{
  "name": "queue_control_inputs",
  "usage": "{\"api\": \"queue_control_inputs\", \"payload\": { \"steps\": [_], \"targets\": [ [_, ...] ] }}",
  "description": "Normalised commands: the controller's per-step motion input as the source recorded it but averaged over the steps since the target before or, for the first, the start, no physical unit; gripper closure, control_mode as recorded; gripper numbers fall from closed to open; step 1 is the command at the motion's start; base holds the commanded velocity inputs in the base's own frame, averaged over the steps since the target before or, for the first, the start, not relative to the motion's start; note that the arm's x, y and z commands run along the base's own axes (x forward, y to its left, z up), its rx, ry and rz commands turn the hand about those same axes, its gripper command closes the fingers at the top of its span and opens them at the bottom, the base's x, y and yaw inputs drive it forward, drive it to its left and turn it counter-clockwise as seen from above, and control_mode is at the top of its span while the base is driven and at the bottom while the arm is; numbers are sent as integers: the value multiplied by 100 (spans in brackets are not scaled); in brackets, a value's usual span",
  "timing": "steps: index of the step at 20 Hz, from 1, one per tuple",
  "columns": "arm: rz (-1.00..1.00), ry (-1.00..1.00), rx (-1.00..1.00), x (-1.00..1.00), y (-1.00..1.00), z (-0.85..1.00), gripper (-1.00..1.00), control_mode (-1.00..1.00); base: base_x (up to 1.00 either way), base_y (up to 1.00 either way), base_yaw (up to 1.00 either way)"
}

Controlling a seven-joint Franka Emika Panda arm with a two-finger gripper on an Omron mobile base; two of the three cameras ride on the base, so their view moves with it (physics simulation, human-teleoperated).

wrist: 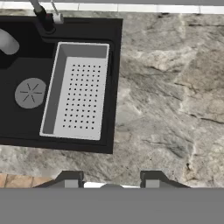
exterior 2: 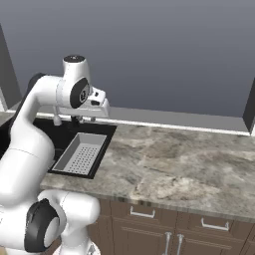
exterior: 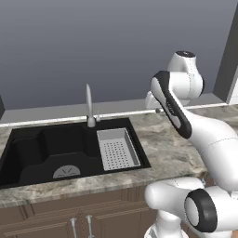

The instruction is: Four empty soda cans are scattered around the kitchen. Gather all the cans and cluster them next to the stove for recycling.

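The tool (wrist: 109, 186), jaws spread wide and holding nothing, hangs above the surface (wrist: 166, 87) beside the sink's (wrist: 26, 127) right edge, apparently searching for cans.

A plain grey-blue wall (exterior: 93, 46) rises behind the marble-patterned table (exterior 2: 179, 159), with a pale ledge (exterior 2: 189, 119) running along its foot. A black sink (exterior: 46, 148) is sunk into the table, a grey perforated drainer tray (wrist: 81, 92) sitting in its right part and a slim silver faucet (exterior: 89, 107) standing at its back edge. Below, brown wooden cabinets (exterior 2: 169, 224) carry silver handles (exterior 2: 142, 214). The light is soft and even.
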Motion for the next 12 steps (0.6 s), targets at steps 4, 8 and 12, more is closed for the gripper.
{"api": "queue_control_inputs", "payload": {
  "steps": [4, 8, 12],
  "targets": [
    [0, 0, 0, -26, 1, -2, -100, -100, 0, 0, 0],
    [-1, -1, 0, -64, 0, -10, -100, -100, 0, 0, 0],
    [-2, 0, 0, -66, 0, -7, -100, -100, 0, 0, 0]
  ]
}}
